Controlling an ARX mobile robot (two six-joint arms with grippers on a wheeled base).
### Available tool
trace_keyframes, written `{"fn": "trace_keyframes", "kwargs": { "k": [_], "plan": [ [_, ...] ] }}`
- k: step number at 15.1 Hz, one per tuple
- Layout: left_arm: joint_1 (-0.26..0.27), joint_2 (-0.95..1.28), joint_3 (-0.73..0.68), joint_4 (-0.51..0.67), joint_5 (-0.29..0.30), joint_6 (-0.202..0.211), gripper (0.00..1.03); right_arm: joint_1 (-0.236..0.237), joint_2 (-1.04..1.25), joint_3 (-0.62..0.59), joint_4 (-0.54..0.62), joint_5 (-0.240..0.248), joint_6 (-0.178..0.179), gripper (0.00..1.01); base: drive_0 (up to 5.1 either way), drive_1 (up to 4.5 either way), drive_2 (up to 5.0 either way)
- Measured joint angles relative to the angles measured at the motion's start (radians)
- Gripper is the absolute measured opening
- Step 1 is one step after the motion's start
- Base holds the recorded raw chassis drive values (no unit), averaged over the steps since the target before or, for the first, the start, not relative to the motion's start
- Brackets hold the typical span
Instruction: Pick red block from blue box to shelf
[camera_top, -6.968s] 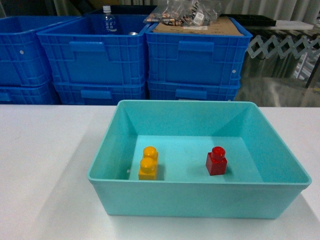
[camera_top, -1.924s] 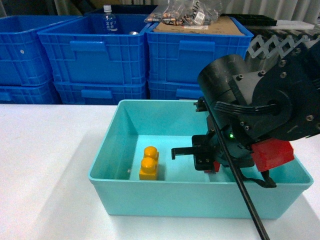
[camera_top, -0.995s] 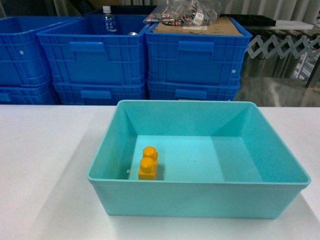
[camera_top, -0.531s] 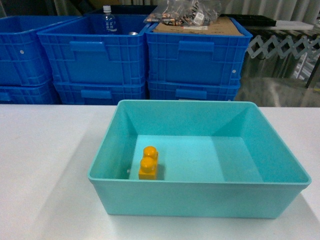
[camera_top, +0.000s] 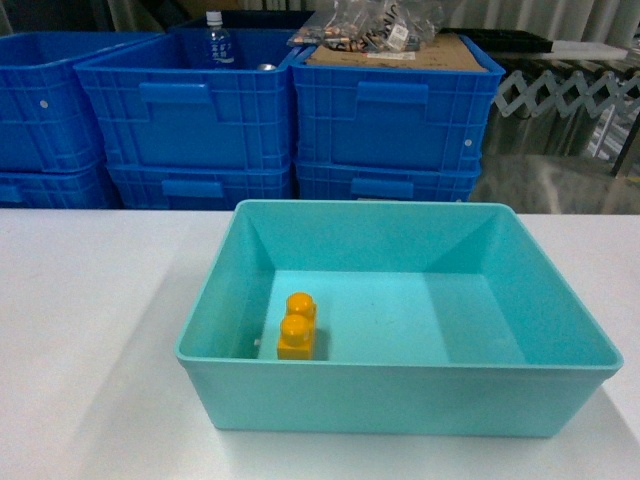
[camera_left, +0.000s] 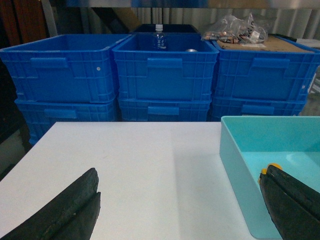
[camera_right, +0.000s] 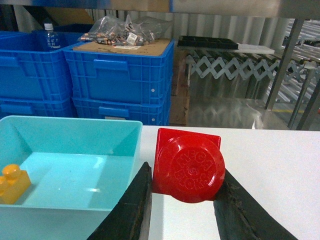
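From the head view, a light turquoise smooth-walled plastic tub, the blue box (camera_top: 400, 390), sits on a matte white table (camera_top: 90, 330); inside, near its front left, lies only an orange-yellow two-stud plastic brick (camera_top: 297, 325). Behind stand stacked dark blue ribbed plastic crates (camera_top: 200, 110); one holds a clear bottle (camera_top: 216, 38), another a brown board with a crinkled clear bag (camera_top: 375, 25). Neither arm shows here. The left wrist view shows the left gripper (camera_left: 180, 205) with its black rubbery fingers (camera_left: 65, 210) spread wide apart, nothing between them, above the table just left of the tub. In the right wrist view the right gripper (camera_right: 185, 200) pinches the glossy red block (camera_right: 187, 165), its round stud facing the camera, above the table just right of the tub's rim.
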Motion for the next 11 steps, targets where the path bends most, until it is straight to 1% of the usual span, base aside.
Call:
{"fn": "trace_keyframes", "kwargs": {
  "k": [5, 7, 8, 9, 11],
  "plan": [
    [0.0, 0.0, 0.0, 0.0, 0.0, 0.0, 0.98, 0.0, -0.084, 0.0, -0.084, 0.0, 0.0, 0.28, 0.0, 0.0, 0.0],
    [0.0, 0.0, 0.0, 0.0, -0.001, 0.0, 0.98, 0.0, -0.23, 0.001, -0.266, -0.002, 0.0, 0.28, 0.0, 0.0, 0.0],
    [0.0, 0.0, 0.0, 0.0, 0.0, 0.0, 0.98, 0.0, -0.253, 0.004, -0.24, -0.002, 0.0, 0.28, 0.0, 0.0, 0.0],
    [0.0, 0.0, 0.0, 0.0, 0.0, 0.0, 0.98, 0.0, -0.251, 0.001, -0.269, -0.002, 0.0, 0.28, 0.0, 0.0, 0.0],
    [0.0, 0.0, 0.0, -0.001, 0.0, 0.0, 0.98, 0.0, -0.252, 0.001, -0.261, -0.002, 0.0, 0.28, 0.0, 0.0, 0.0]
  ]
}}
